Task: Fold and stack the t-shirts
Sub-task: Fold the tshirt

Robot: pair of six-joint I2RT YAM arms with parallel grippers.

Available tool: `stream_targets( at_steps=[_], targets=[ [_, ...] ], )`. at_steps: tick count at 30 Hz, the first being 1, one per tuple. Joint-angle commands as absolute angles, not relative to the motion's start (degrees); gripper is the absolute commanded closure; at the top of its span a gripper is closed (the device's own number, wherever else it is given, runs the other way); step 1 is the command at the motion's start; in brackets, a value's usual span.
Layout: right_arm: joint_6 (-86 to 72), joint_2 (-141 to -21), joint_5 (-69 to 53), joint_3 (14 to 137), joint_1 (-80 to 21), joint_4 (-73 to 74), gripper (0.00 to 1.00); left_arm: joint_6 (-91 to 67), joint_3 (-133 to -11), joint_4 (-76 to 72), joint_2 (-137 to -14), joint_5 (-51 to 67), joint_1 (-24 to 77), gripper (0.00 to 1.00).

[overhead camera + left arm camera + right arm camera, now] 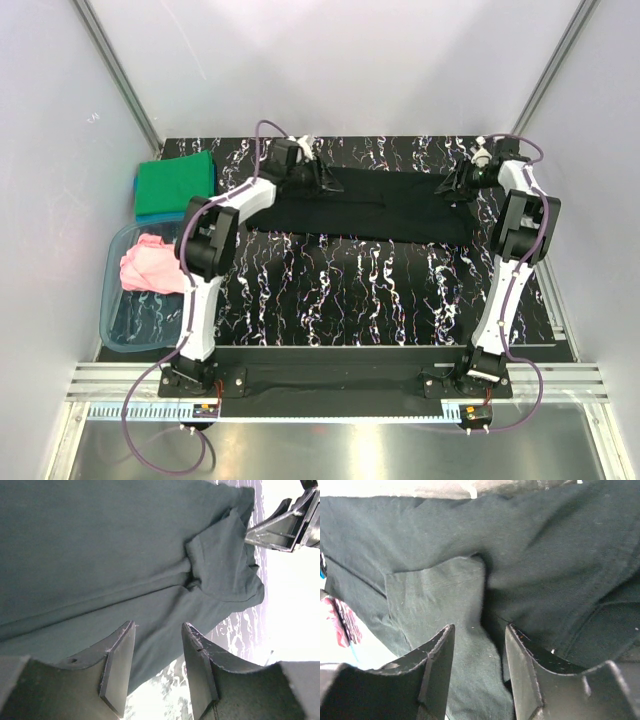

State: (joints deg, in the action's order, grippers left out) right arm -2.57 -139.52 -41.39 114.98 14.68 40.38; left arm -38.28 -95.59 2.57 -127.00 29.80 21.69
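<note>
On the table (350, 290), a tub (115, 335) holds the pink shirt (150, 265); the left claw (158, 627) and right claw (480, 628) gape over the black shirt (370, 205).

The right gripper (480, 640) hangs over the black shirt (555, 550), its two fingers (435, 680) parted. The creased cloth fills nearly the whole view, one flap folded over.

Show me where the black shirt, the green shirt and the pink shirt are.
black shirt (370, 212), top view, middle of the spread cloth.
green shirt (176, 182), top view, centre of its folded top.
pink shirt (148, 266), top view, middle of the crumpled heap.
</note>
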Motion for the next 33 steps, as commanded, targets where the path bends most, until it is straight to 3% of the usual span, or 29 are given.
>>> stream_targets(
  at_steps=[1,6,13,15,16,19,33],
  targets=[
    [-0.3,-138.9,-46.1,117.3,14.0,41.0,0.50,-40.0,-100.7,-4.4,-128.2,28.1,25.0,0.53],
    [-0.3,-137.6,-47.1,114.4,13.6,37.4,0.62,-41.7,-102.4,-8.5,-131.8,24.9,28.6,0.48],
    [1.5,-139.8,-47.3,117.6,13.4,39.6,0.59,-45.0,-103.4,-11.2,-135.3,20.4,30.9,0.48],
    [1.0,-139.5,-48.8,117.0,13.3,37.9,0.69,-45.5,-106.6,-9.6,-137.5,18.8,31.6,0.49],
    [0.8,-139.5,-49.6,117.0,13.3,37.2,0.79,-45.4,-107.9,-8.7,-138.2,18.1,31.7,0.49],
    [1.6,-139.5,-49.8,117.1,12.3,36.8,0.90,-45.8,-110.2,-8.1,-140.1,16.1,32.5,0.49],
    [2.6,-136.3,-48.5,114.6,11.4,36.7,0.91,-46.6,-116.8,-7.0,-144.8,12.8,35.0,0.52]
  ],
)
